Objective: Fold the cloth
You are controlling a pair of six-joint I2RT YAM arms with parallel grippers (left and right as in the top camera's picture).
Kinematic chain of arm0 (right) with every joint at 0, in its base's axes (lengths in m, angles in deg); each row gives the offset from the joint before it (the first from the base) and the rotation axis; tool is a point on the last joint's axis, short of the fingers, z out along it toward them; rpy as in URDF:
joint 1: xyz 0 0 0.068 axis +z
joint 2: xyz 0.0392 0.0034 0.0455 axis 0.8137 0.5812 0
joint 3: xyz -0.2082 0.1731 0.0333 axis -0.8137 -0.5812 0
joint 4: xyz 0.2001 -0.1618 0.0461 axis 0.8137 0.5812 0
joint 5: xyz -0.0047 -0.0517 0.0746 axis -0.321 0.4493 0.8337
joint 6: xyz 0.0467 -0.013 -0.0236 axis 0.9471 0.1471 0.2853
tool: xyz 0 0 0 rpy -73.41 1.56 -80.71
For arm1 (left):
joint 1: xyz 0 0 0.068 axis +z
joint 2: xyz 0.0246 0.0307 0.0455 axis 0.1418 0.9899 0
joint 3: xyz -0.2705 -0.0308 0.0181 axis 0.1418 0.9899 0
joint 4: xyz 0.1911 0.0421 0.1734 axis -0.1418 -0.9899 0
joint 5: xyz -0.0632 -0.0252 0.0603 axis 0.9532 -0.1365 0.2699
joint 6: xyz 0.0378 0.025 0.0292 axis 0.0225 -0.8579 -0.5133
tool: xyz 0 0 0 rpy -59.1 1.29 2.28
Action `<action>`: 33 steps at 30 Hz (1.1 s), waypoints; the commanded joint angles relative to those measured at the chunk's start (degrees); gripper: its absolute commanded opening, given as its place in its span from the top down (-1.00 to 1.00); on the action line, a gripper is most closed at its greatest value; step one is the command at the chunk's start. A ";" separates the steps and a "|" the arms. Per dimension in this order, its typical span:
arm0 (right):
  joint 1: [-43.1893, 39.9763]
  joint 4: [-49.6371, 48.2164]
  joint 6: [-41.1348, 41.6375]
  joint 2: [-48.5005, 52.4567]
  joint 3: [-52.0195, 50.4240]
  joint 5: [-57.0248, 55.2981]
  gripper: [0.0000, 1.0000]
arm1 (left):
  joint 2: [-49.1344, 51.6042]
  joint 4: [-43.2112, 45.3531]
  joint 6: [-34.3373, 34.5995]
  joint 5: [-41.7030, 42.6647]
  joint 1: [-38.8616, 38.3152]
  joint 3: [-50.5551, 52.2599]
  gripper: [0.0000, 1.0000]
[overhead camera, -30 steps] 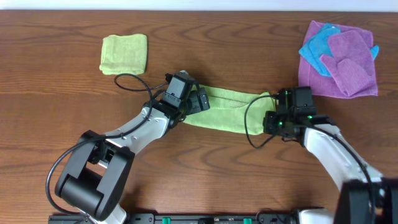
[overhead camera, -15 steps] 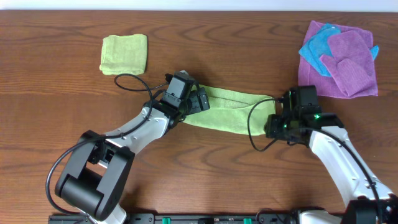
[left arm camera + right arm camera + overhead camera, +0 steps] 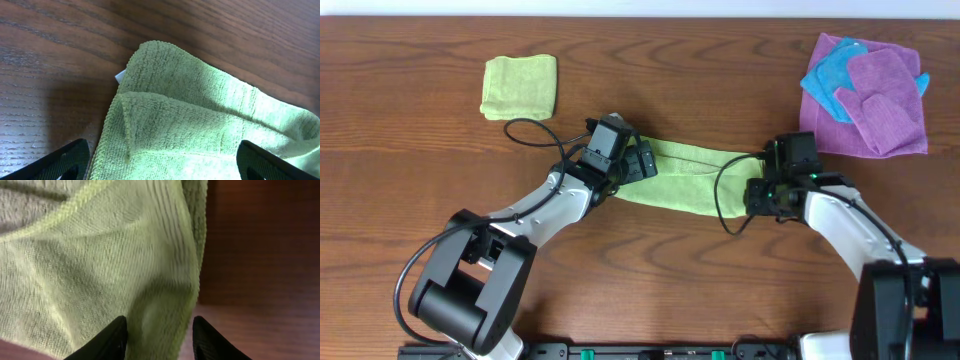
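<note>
Overhead: the cloth (image 3: 692, 172) lies mid-surface as a long narrow band, already doubled lengthwise, between the two arms. The left claw (image 3: 642, 162) hangs over its left end exactly as it did a second ago. The right claw (image 3: 765, 165) has swung out and come back up against the band's right end. The band itself has not shifted, so the next fold, end over end, is probably only being set up. There are no containers on the wooden surface (image 3: 420, 180), only a pale green wad (image 3: 520, 87) far left and a purple cloth (image 3: 880, 105) with a blue one (image 3: 835, 75) on it far right, all well apart from the work

Left wrist: the left claw (image 3: 165, 162) is released, its tips wide either side of the cloth's (image 3: 190, 125) corner, where a white tag (image 3: 121, 76) peeks out

Right wrist: the right claw (image 3: 160, 335) has its tips partly apart, astride the cloth's (image 3: 90, 255) hemmed edge; I cannot tell whether they bite it
</note>
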 commanded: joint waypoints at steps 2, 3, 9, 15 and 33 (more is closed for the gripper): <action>0.42 -1.51 -0.96 0.50 0.09 2.49 0.15 | 0.83 -0.13 -0.87 -0.24 0.22 -1.42 -0.91; 0.37 -1.75 -0.94 0.50 0.09 4.00 0.18 | 0.83 -0.13 -0.87 -0.24 0.22 -1.42 -0.91; 0.37 0.66 3.17 0.50 0.09 11.21 0.38 | 0.83 -0.15 -0.85 -1.38 0.22 -1.42 -0.90; 0.04 12.13 5.77 0.48 0.37 11.15 0.31 | 0.83 -0.13 -0.87 -1.55 0.22 -1.42 -0.90; -0.92 9.66 4.76 0.48 1.88 -13.84 0.00 | 0.83 0.39 -0.85 1.27 0.22 -1.46 -0.91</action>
